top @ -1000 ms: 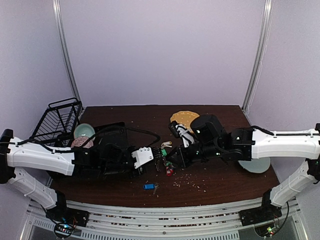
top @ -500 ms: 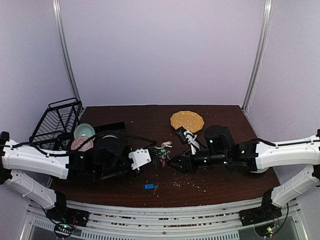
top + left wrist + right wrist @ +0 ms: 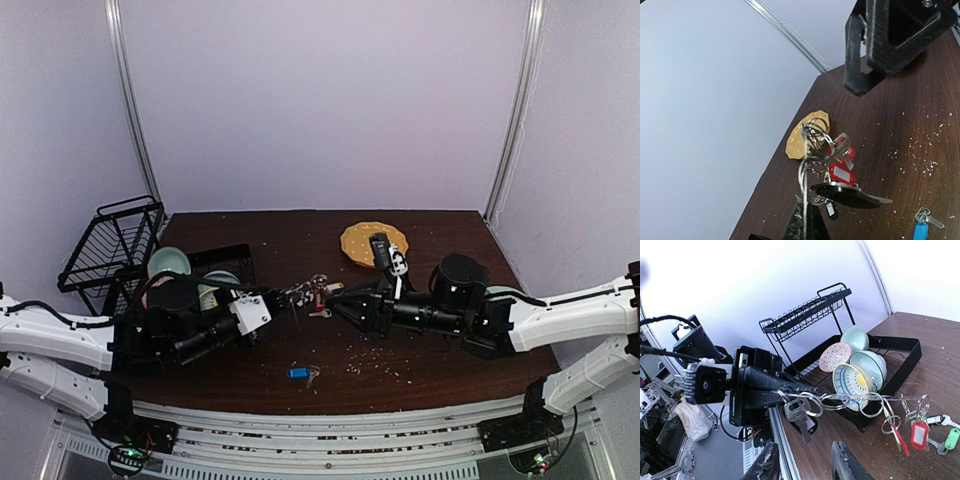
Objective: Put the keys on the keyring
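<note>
My left gripper (image 3: 280, 301) is shut on the keyring (image 3: 855, 399), a thin grey ring held above the table and seen edge-on in both wrist views (image 3: 804, 180). Keys hang from it on small rings: red tags (image 3: 842, 175), a black tag (image 3: 831, 210), a green tag (image 3: 952, 438) and a silver key (image 3: 799, 412). In the top view this cluster (image 3: 312, 294) hangs between the two grippers. My right gripper (image 3: 336, 299) is open, pointing at the ring with nothing between its fingers (image 3: 846, 466). One key with a blue tag (image 3: 298, 373) lies alone on the table.
An orange dotted plate (image 3: 360, 238) lies at the back centre. A black dish rack (image 3: 110, 245) holding patterned bowls (image 3: 852, 382) stands at the left. Crumbs are scattered over the brown table (image 3: 440, 360). A pale dish (image 3: 500, 292) lies behind my right arm.
My right gripper went from shut to open and its arm rose higher and stretched flatter. My left arm drew back to the left, carrying the ring and keys up off the table.
</note>
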Tool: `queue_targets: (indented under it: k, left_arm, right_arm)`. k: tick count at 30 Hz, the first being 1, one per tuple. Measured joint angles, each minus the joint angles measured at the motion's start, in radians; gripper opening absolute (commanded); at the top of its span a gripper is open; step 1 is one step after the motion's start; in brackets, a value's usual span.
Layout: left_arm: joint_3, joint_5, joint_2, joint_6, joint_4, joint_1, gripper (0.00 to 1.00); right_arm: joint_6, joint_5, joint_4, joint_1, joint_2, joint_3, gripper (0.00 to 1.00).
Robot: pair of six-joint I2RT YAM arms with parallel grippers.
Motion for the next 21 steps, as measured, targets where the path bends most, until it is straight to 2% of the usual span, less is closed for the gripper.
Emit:
queue_targets:
  k: [5,8,11,19,21]
  left_arm:
    - [-0.058,0.0,-0.044,0.076,0.106,-0.013,0.0]
    - [-0.076,0.002,-0.056,0.112,0.16,-0.019,0.0]
    - [-0.087,0.003,-0.056,0.14,0.196,-0.019,0.0]
    - [-0.1,0.0,-0.069,0.183,0.238,-0.019,0.0]
    - [-0.102,-0.004,-0.073,0.188,0.247,-0.019,0.0]
  right_arm:
    - [-0.015,0.012,0.053,0.017,0.068,0.063,0.47]
    - [-0.029,0.015,0.071,0.02,0.09,0.086,0.48]
    - [-0.036,0.016,0.077,0.021,0.129,0.132,0.43]
    - [-0.035,0.011,0.097,0.021,0.203,0.181,0.21]
    - [-0.034,0.006,0.099,0.021,0.213,0.19,0.19]
